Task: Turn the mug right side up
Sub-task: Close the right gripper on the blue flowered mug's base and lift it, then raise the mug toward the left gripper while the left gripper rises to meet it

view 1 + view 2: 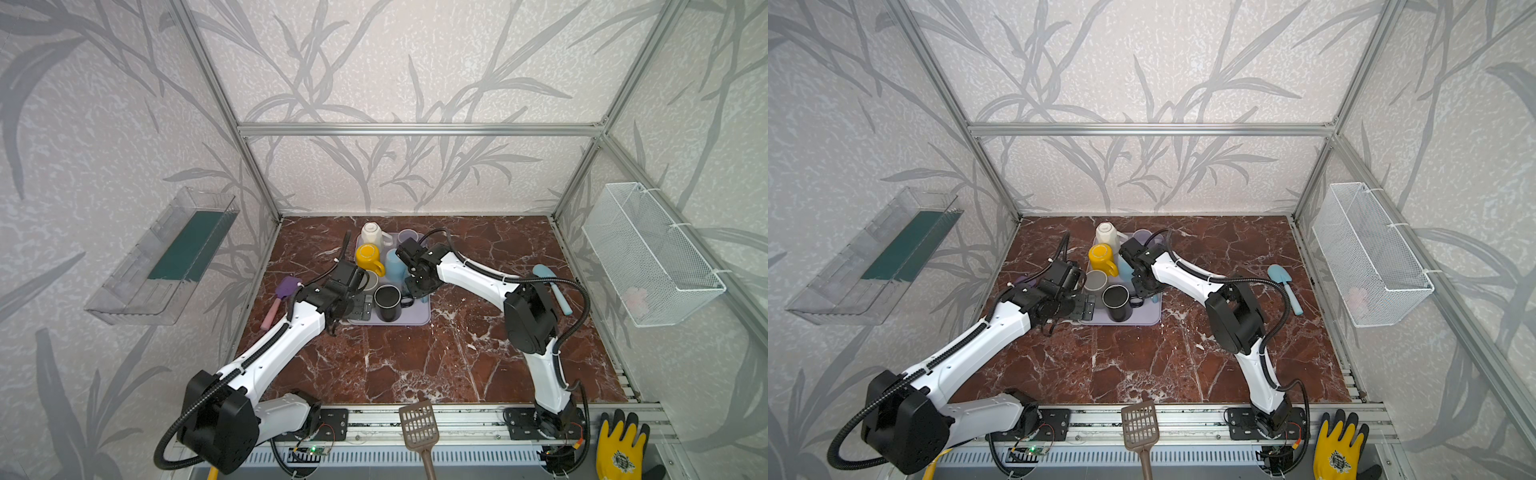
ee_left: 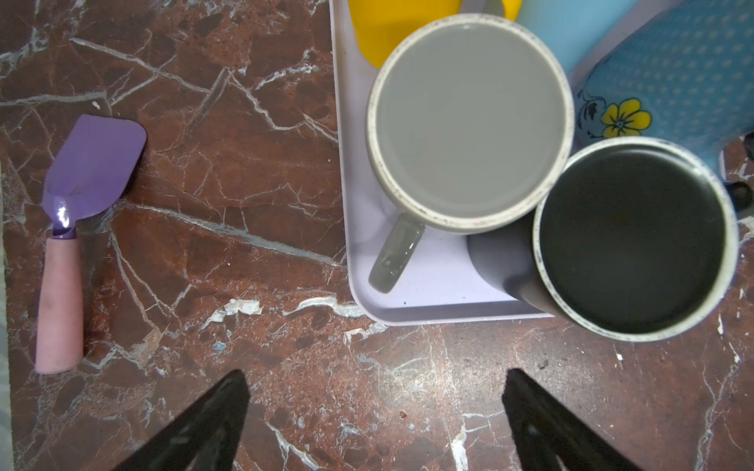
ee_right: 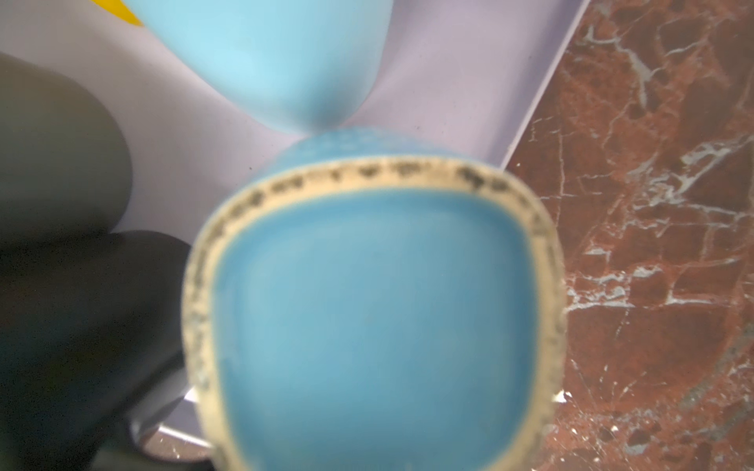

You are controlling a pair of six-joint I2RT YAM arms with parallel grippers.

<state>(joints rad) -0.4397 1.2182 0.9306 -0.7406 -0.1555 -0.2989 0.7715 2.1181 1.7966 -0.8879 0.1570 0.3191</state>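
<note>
Regarding the blue mug [image 3: 375, 326]: stands bottom-up on the lavender tray [image 1: 419, 319], toward its near right corner, close to the tray's edge and the red marble tabletop [image 3: 653, 244]. Fills most of the right wrist view with a glossy blue, rounded-square base, ringed by a cream unglazed foot flecked with dark specks; blurred there from sheer nearness. Shows in the left wrist view a blue wall covered in pale dots, with a yellow flower and dark scrollwork on the side. Sits just beside the black mug [image 2: 632, 240] and next to the light blue tumbler [image 3: 265, 61]; touching or not, cannot tell. Shares the tray with a grey mug [image 2: 469, 122], base up, a yellow mug [image 1: 368, 255] and a white mug [image 1: 371, 232].

As for the right gripper [image 1: 415, 286]: hangs directly over the blue mug in both top views, closed nearly all the way; cannot tell what, if anything, is pinched.

As for the left gripper [image 2: 377, 373]: spread fully wide over bare marble by the tray's near left corner, holding nothing, with a purple scoop [image 2: 94, 163] lying on the marble left of the tray.
</note>
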